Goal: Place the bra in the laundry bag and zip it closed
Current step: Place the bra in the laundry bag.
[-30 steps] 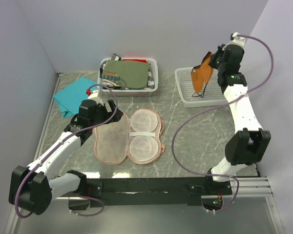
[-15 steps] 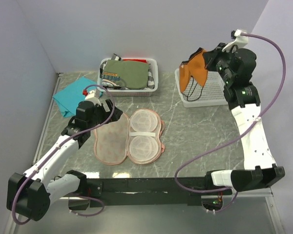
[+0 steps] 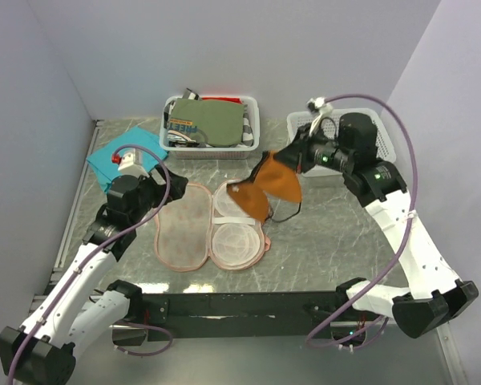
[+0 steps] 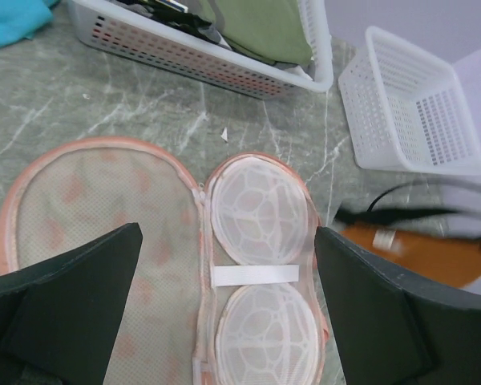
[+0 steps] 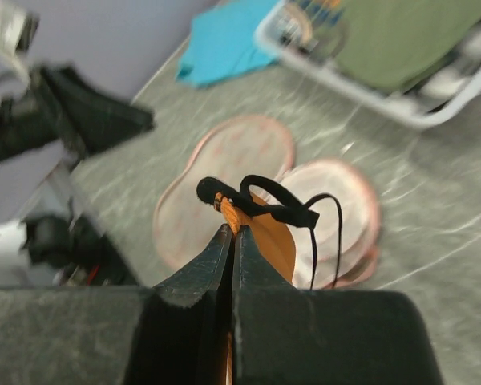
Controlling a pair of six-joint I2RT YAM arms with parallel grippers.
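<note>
One bra (image 3: 279,183) between the tight right jaws

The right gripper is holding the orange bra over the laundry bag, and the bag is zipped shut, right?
No, the laundry bag lies unzipped and spread open, as the top external view shows. The right gripper does hold the bra over it.
</note>
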